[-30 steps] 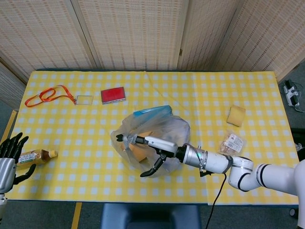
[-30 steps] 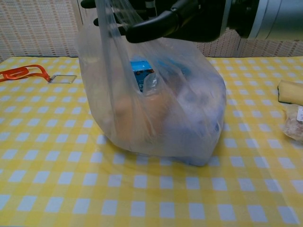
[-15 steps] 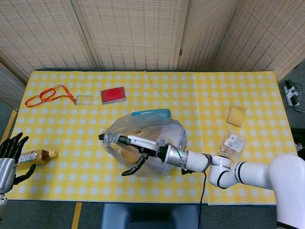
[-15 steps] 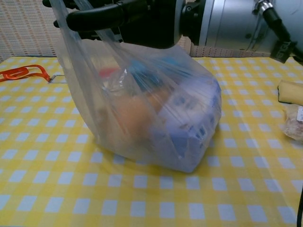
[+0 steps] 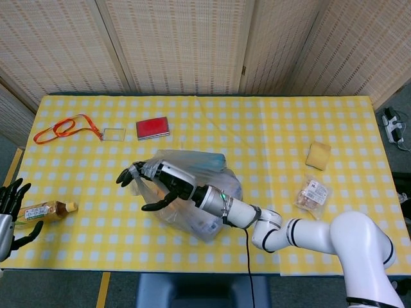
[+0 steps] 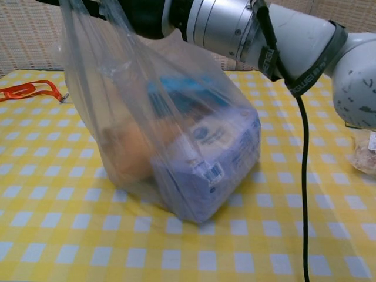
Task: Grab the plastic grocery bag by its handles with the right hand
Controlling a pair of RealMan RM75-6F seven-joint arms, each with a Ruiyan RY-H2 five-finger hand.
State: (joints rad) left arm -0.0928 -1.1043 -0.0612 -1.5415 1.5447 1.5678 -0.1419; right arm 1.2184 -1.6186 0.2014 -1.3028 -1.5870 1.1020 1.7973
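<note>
Near the middle of the yellow checked table (image 5: 270, 128), the plastic grocery bag (image 6: 176, 147) stands with its base on the cloth, its handles (image 6: 94, 17) pulled up taut. The right hand (image 5: 154, 183) grips those handles, fingers seemingly curled through them, though the chest view crops the hand. The left hand (image 5: 9, 208) hovers open at the table's edge, beside a bottle (image 5: 45, 210).

The right hand (image 5: 153, 185) is reaching out on a long extended arm, fingers curling around the bag handles (image 6: 88, 12). The left hand (image 5: 8, 208) is hovering at the edge, fingers spread.
</note>
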